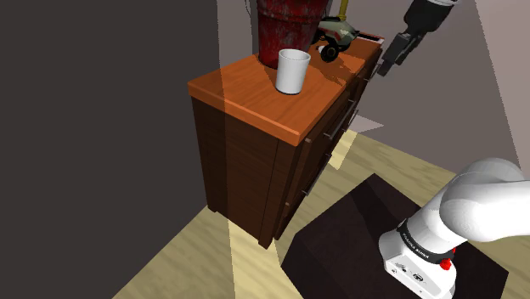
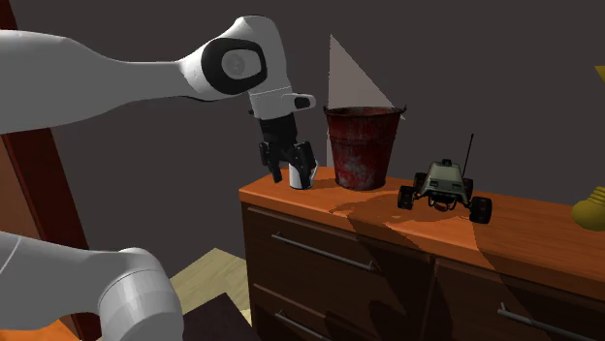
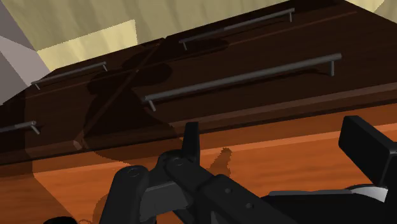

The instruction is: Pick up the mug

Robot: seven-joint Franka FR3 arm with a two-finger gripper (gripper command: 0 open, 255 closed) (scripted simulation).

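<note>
Now the claw (image 1: 387, 64) hangs wide open, holding nothing; the white mug (image 1: 293, 70) stands upright on the dresser (image 1: 246, 92), lower down and well apart from the claw, across the red bucket from the toy car (image 1: 333, 38).

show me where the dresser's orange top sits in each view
shoulder view: the orange top runs through the upper middle, bearing the white mug
second exterior view: the orange top runs from the middle to the right edge, under the toy car
wrist view: the orange top is the band bordering the dark drawer fronts
shared landmark: the long handles on those drawer fronts
</note>
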